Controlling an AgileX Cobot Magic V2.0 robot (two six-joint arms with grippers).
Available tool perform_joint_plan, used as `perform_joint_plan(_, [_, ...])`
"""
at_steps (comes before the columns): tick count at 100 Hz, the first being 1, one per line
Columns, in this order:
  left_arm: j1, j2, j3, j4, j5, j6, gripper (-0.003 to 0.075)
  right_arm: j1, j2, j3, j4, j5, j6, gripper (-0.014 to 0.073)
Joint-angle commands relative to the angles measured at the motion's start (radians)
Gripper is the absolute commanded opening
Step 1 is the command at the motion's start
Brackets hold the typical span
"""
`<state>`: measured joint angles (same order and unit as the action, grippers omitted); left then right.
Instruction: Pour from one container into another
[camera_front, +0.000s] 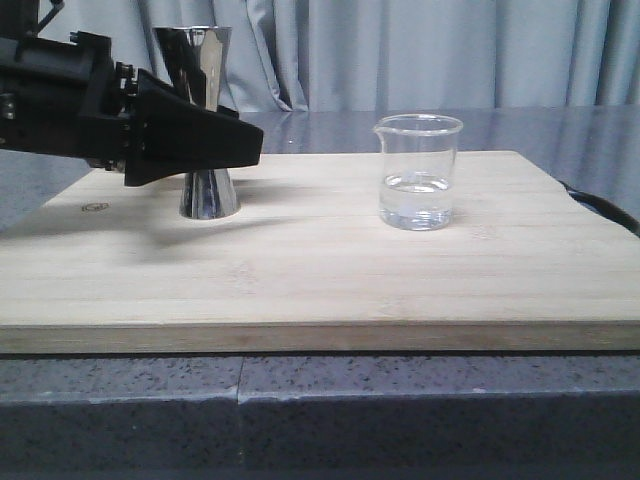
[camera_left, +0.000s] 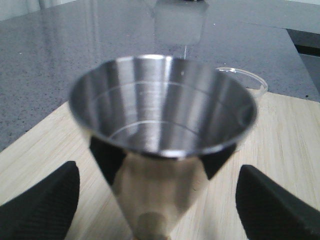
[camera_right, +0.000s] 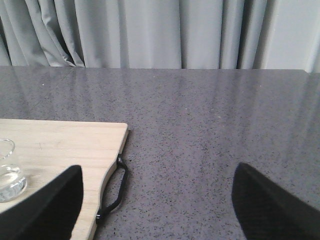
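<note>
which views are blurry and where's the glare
Left wrist view: the jigger is soft and out of focus, with bright streaks inside its cup. Front view: sharp; glare streak on the jigger's upper cone, shadow under the left gripper. Right wrist view: sharp, its fingers blurred.

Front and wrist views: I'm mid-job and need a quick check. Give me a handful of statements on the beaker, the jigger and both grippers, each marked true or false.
1. The glass beaker holds clear liquid in its lower part. True.
2. The steel jigger lies on its side. False: it stands upright on the wooden board.
3. The left gripper is open, its fingers on either side of the jigger and clear of it. True.
4. The right gripper is closed on the beaker. False: it is open and holds nothing; the beaker sits off to one side.
5. The beaker stands on the grey countertop. False: it stands on the board.
</note>
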<state>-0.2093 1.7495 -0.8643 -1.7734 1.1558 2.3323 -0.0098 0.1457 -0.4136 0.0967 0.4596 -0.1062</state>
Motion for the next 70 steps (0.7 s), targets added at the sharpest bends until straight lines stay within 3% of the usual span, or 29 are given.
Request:
perform_joint_plan(1, [-0.010, -0.036, -0.032, -0.075, 0.112, 0.001, 0.0540, -0.007, 0.022, -0.035, -0.002, -0.080, -0.005, 0.0555])
perform_joint_plan(19, [-0.010, -0.036, -0.038, -0.075, 0.112, 0.001, 0.0372, -0.007, 0.022, -0.035, -0.002, -0.078, -0.005, 0.0555])
perform_joint_plan(33, [-0.010, -0.036, -0.055, -0.075, 0.112, -0.003, 0.0288, -0.007, 0.022, -0.035, -0.002, -0.078, -0.005, 0.0555])
perform_joint_plan(70, [-0.010, -0.041, -0.087, -0.075, 0.112, -0.078, 0.0263, -0.007, 0.022, -0.035, -0.002, -0.078, -0.005, 0.0555])
